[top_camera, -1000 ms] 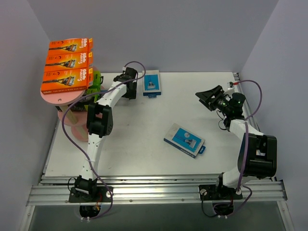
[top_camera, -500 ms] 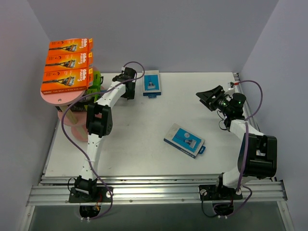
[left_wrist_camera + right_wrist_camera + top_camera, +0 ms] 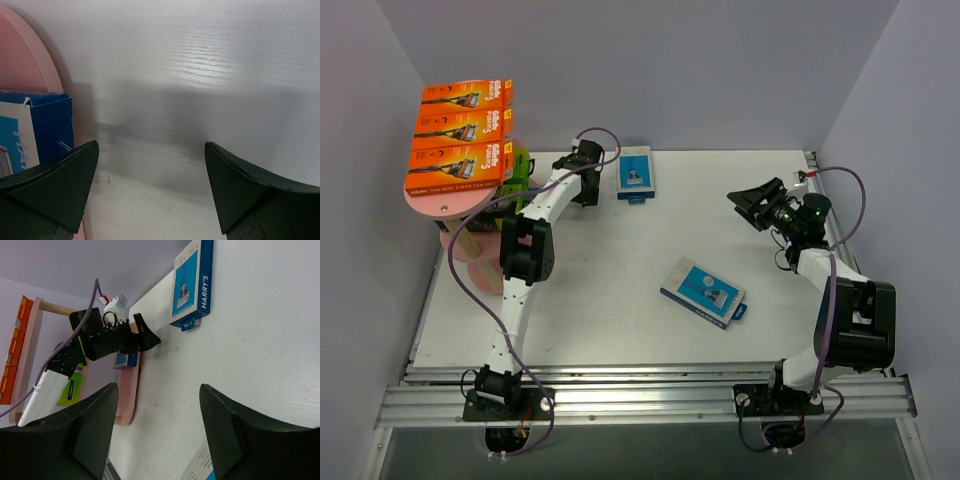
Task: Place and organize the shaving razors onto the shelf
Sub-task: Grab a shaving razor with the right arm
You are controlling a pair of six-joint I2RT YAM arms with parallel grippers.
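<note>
Probably a robotics lab: lilac walls (image 3: 650, 70), white table (image 3: 620, 230), left arm (image 3: 525, 255) and right arm (image 3: 855, 325) on aluminium rail (image 3: 650, 398).

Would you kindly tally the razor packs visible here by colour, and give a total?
Orange flat rectangular razor packs: 3, on the top board of the pink shelf.
Blue flat rectangular razor packs: 3, two on the white table at and, one on a lower shelf board.
Black-and-lime-green razor packs: at least 2 seen; more may be hidden.
Total: at least 8 in view.
</note>
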